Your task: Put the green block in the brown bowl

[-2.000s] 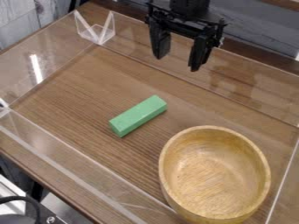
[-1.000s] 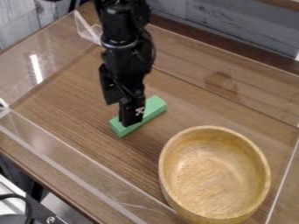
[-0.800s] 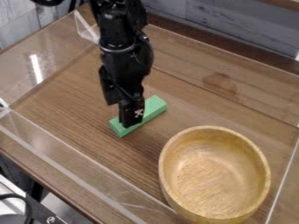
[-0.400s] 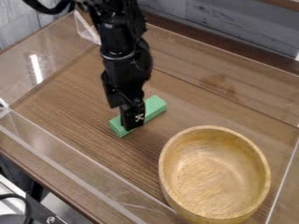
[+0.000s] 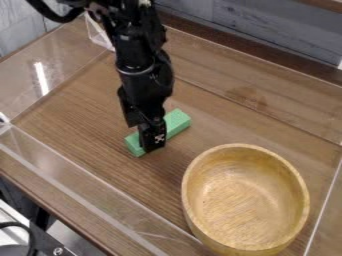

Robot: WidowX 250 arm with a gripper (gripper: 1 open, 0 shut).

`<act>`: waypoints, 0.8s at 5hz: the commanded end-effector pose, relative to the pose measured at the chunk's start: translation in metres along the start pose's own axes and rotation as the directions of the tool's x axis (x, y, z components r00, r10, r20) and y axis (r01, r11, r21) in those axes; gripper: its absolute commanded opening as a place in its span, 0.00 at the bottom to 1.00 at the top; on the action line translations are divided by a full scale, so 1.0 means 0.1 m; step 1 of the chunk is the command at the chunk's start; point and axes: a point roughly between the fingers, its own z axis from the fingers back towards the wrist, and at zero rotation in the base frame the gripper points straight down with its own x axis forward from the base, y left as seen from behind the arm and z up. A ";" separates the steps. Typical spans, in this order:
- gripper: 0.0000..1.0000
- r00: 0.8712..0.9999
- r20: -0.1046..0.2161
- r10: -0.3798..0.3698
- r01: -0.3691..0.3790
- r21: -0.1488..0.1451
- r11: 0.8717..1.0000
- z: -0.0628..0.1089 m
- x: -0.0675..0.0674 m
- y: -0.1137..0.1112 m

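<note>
One gripper (image 5: 148,135) pointing straight down, jaws spread wide astride the green block (image 5: 166,128), nothing clamped yet. Block lying flat on the wooden table (image 5: 254,110), just up and left of the brown bowl (image 5: 249,199), not touching it.

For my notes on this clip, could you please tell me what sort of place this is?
Probably a lab test bench: a wooden tabletop fenced by clear plastic walls, holding only a green block and a wooden bowl.

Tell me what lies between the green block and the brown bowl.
Nothing: in the camera view only bare wooden tabletop separates the green block from the brown bowl. The open gripper stands over the block itself, not in that stretch.
</note>
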 end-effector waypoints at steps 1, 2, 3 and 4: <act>1.00 1.000 0.030 0.006 -0.006 0.018 1.000 0.03 0.03 0.07; 1.00 0.999 0.033 0.004 -0.004 0.016 1.000 -0.01 0.04 0.09; 1.00 0.999 0.035 0.005 -0.005 0.013 1.000 -0.05 0.04 0.10; 1.00 0.999 0.036 0.007 -0.007 0.010 1.000 -0.08 0.04 0.10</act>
